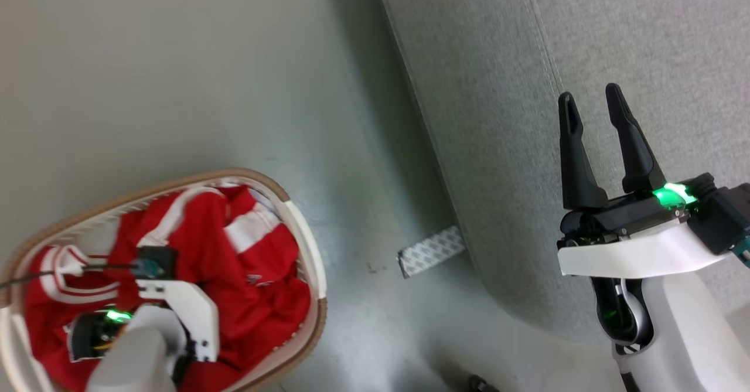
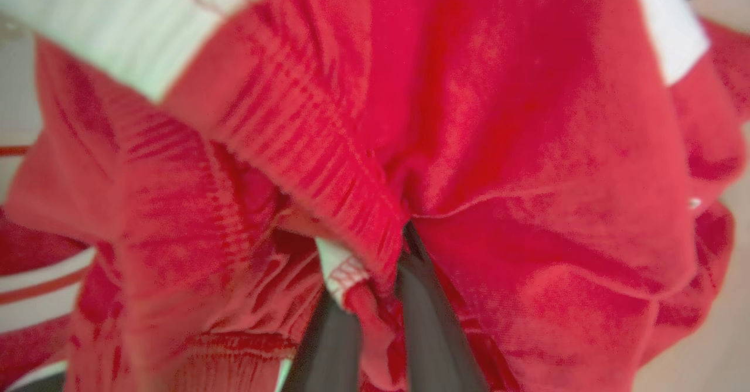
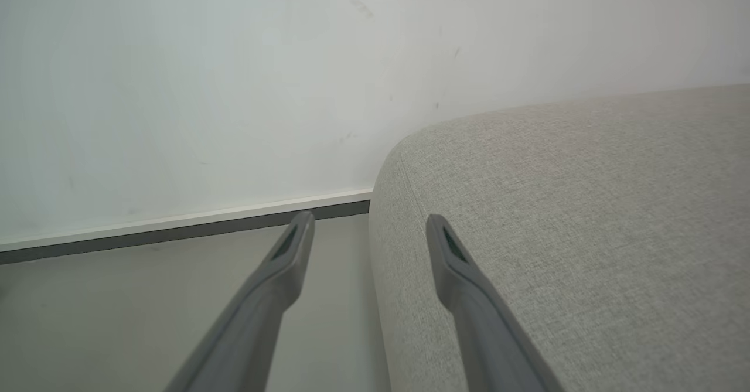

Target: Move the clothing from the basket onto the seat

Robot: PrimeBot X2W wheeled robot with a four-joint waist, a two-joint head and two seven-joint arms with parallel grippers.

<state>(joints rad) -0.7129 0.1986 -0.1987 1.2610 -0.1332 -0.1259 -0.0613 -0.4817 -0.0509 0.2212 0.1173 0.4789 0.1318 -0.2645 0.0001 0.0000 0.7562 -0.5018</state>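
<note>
Our left jaws are down inside the basket (image 1: 312, 263), drawn close together on a fold of the red clothing (image 2: 469, 146). The cloth bunches between the two dark fingers (image 2: 430, 327) and spreads away above and to both sides of them, with white trim (image 2: 105, 40) beyond the tips. We judge that the pinch is taken deep in the pile so a whole garment lifts with it, though such soft, shiny fabric may slip. The rest of the clothing lies under and around these jaws, all of it in the basket. Our right jaws stand wide apart and hold nothing. The grey seat (image 3: 586, 234) lies under one of its fingers (image 3: 463, 275) and the floor (image 3: 117, 321) under the other. We judge that it is parked there to leave the basket to the other arm.
</note>
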